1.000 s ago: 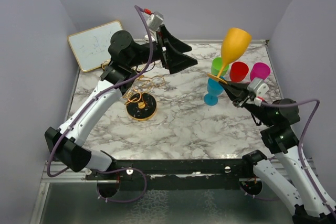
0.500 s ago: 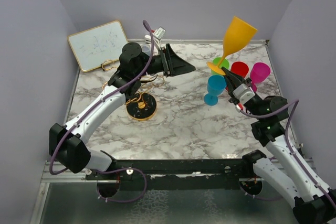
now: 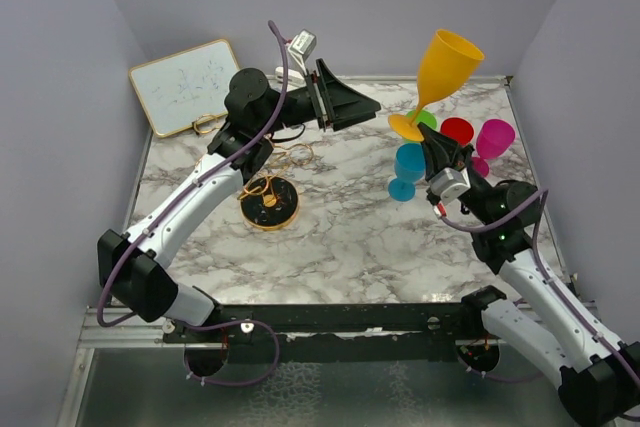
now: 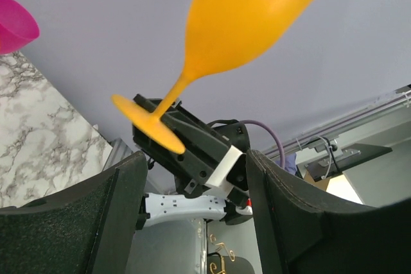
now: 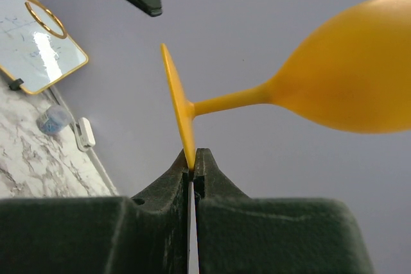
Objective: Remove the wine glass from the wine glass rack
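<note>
An orange wine glass (image 3: 447, 65) hangs tilted in the air at the right. My right gripper (image 3: 424, 140) is shut on the rim of its foot. In the right wrist view the foot's edge sits pinched between the jaw tips of the right gripper (image 5: 193, 160), and the wine glass (image 5: 334, 88) has its bowl out to the right. The wine glass rack (image 3: 269, 205), gold wire on a round black base, stands on the marble table left of centre. My left gripper (image 3: 372, 109) is raised above the table, open and empty, pointing at the glass (image 4: 250, 17).
Blue (image 3: 408, 169), green (image 3: 424, 119), red (image 3: 456, 132) and magenta (image 3: 494, 137) glasses stand together on the table below the held glass. A whiteboard (image 3: 185, 85) leans at the back left. Walls close in the table on three sides.
My right arm has moved toward the back of the table and lifted the orange glass slightly. My left gripper has risen and moved right, its jaws narrowing.
</note>
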### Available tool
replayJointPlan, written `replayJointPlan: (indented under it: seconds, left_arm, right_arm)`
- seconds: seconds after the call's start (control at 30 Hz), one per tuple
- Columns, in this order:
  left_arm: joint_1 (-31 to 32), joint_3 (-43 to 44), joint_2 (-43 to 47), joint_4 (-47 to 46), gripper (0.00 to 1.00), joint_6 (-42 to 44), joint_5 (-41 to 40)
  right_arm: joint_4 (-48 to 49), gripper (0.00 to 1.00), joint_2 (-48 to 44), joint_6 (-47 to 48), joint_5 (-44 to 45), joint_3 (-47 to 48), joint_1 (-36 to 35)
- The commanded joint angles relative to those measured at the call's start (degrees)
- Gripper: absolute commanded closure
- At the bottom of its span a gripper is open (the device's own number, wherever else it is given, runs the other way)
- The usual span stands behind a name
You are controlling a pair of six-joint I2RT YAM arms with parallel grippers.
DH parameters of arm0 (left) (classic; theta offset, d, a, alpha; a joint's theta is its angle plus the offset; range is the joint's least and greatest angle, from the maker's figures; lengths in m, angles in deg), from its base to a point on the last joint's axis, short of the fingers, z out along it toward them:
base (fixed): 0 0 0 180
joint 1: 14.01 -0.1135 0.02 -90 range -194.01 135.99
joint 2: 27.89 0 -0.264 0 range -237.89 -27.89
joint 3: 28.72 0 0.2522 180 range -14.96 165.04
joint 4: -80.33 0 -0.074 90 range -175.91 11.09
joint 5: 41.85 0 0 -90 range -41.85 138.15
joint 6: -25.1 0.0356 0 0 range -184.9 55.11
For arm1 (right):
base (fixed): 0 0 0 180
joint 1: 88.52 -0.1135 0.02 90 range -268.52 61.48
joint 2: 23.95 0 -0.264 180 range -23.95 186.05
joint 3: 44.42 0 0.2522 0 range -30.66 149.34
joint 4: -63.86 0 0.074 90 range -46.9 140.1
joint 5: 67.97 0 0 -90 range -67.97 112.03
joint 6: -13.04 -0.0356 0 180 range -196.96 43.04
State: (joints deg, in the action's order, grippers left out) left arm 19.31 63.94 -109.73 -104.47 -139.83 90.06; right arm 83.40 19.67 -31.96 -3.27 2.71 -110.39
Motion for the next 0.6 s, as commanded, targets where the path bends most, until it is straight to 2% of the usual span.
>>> replayJointPlan:
  seconds: [0.0,0.57]
  left_arm:
    - [0.64,2.94,-1.63,1.1,0.34,0.17,-0.82]
    - [1.48,3.55,-4.01,1.99,0.37,0.62,-0.16]
  right_arm:
    - [4.77,0.99,1.67,4.01,-3.12,1.37,-1.24]
    - [6.27,0.99,3.88,11.69,2.94,3.06,-5.29]
